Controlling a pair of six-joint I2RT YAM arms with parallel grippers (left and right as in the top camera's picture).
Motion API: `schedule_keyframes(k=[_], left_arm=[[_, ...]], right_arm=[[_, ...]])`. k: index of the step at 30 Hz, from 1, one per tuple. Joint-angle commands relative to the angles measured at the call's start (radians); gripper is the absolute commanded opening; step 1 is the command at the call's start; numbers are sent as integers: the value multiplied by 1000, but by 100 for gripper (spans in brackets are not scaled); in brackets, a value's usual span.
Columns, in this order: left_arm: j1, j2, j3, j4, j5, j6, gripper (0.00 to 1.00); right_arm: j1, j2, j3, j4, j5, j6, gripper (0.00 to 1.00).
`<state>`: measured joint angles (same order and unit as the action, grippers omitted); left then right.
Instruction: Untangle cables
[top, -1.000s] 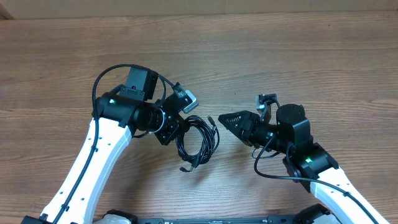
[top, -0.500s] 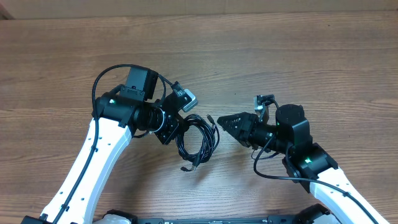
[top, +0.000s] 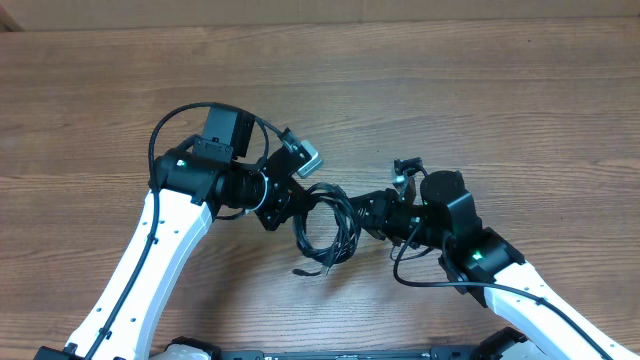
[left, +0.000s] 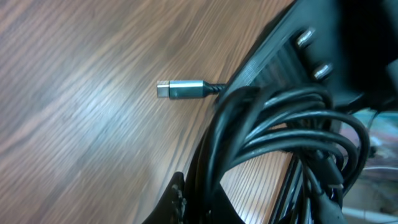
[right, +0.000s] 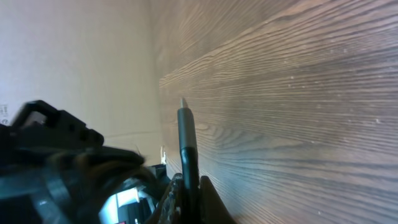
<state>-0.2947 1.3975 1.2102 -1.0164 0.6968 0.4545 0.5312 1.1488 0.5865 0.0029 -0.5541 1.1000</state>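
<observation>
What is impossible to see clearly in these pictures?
Overhead: the left hand covers its grip on the cables.
Left wrist: the cables run off the bottom edge.
Right wrist: the cord behind the plug is hidden by the fingers; lower left is blurred.

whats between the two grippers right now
A loose coil of thin black cables fills the gap between the left gripper and the right gripper, seen in the overhead view.

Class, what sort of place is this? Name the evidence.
Probably a robotics lab bench: a white left arm and right arm reach over a wood-grain table, with a coil of black cables between them.
</observation>
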Motion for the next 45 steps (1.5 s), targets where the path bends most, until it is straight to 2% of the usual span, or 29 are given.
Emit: schedule_keyframes(k=[1, 6, 10, 14, 18, 20, 23, 25, 31, 33, 35, 38, 45], left_arm=[[-1, 2, 9, 45, 173, -69, 4], [-2, 2, 9, 56, 129, -93, 4], [-1, 2, 9, 95, 81, -173, 4], [-1, 2, 9, 156, -86, -346, 4], [-1, 2, 9, 206, -338, -644, 4], [-1, 2, 9, 211, -422, -749, 4], [-1, 2, 9, 210, -460, -802, 4], [-1, 2, 9, 208, -461, -799, 4], [-1, 2, 9, 192, -491, -809, 4], [-1, 2, 9, 170, -559, -846, 4], [-1, 2, 9, 139, -643, -902, 4], [-1, 2, 9, 101, -718, -981, 4], [-1, 2, 9, 97, -723, -1142, 4]], right_arm=[[33, 28, 17, 60, -54, 0, 4], [66, 31, 17, 205, -80, 0, 4], [78, 31, 17, 204, -85, 0, 4], [82, 31, 17, 151, -84, -10, 4], [82, 31, 17, 116, -108, -12, 4], [82, 31, 17, 114, -121, -13, 4], [82, 31, 17, 114, -120, -52, 21], [78, 31, 17, 111, -109, -97, 44], [31, 31, 17, -9, 17, -137, 76], [14, 31, 17, -40, 30, -137, 84], [5, 31, 17, -56, 31, -137, 100], [4, 31, 17, -61, 31, -137, 100], [4, 31, 17, -61, 31, -132, 100]])
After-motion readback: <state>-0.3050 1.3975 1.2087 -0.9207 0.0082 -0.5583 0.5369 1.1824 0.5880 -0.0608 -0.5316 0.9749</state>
